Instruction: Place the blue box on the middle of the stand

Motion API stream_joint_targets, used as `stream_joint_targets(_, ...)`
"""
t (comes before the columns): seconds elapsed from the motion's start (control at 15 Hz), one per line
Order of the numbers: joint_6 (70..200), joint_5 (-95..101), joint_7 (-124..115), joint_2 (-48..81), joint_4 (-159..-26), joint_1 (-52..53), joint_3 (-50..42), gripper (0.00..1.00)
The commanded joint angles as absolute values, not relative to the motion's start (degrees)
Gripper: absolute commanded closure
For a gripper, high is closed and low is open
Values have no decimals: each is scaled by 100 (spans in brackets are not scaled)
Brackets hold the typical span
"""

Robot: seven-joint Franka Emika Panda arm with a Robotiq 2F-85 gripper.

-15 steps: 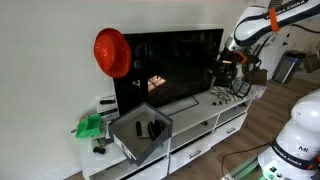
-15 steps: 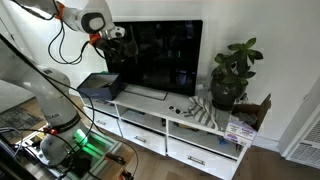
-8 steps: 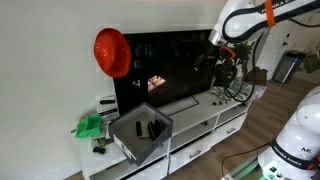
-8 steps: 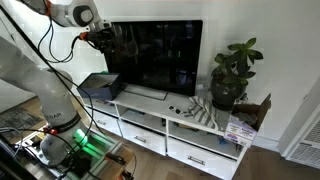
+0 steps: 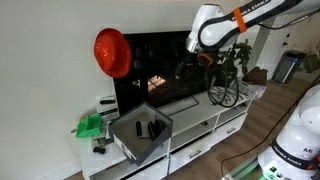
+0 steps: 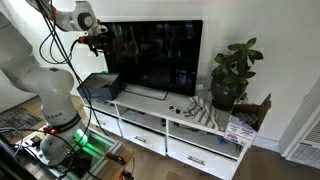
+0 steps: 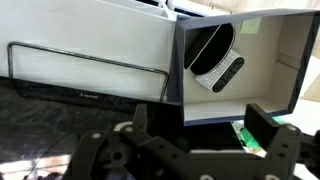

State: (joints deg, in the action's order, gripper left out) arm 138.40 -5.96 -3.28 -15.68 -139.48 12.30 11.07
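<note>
The blue box [image 5: 140,135] is a square, low-walled grey-blue box on one end of the long white stand [image 5: 200,122], beside the black TV [image 5: 170,65]. It holds a remote and a dark round item. It also shows in an exterior view [image 6: 100,85] and in the wrist view [image 7: 240,65], seen from above. My gripper [image 5: 184,68] hangs in the air in front of the TV screen, well above and apart from the box. In the wrist view my gripper [image 7: 200,128] is open and empty, its fingers [image 7: 265,125] wide apart.
A red round object [image 5: 112,52] sits at the TV's upper corner. A small green object [image 5: 90,126] lies beyond the box. A potted plant [image 6: 228,75] and small items stand at the stand's [image 6: 170,120] other end. The robot base [image 6: 50,100] is beside the stand.
My arm has swung along the front of the TV, from the plant end towards the box end. The box has not moved. The gripper stays open.
</note>
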Motion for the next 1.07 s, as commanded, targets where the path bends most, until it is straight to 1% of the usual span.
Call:
stream_joint_targets(0.0, 13895, -332, -531, -484, -13236, 1210, 1318, 0)
stream_joint_targets(0.13, 13887, -184, -494, -73, -12969, 1255, 1366, 0)
stream_joint_targets(0.2, 13927, -348, -433, -522, -13363, 1244, 1303, 0)
stream_joint_targets(0.4, 13928, -293, -431, -74, -13064, 1256, 1339, 0)
stream_joint_targets(0.6, 13928, -286, -431, -37, -13003, 1257, 1339, 0)
stream_joint_targets(0.67, 13743, -259, -396, 178, -12788, 1256, 1339, 0)
stream_joint_targets(1.0, 13663, 24, -508, 1092, -12188, 1389, 1399, 0)
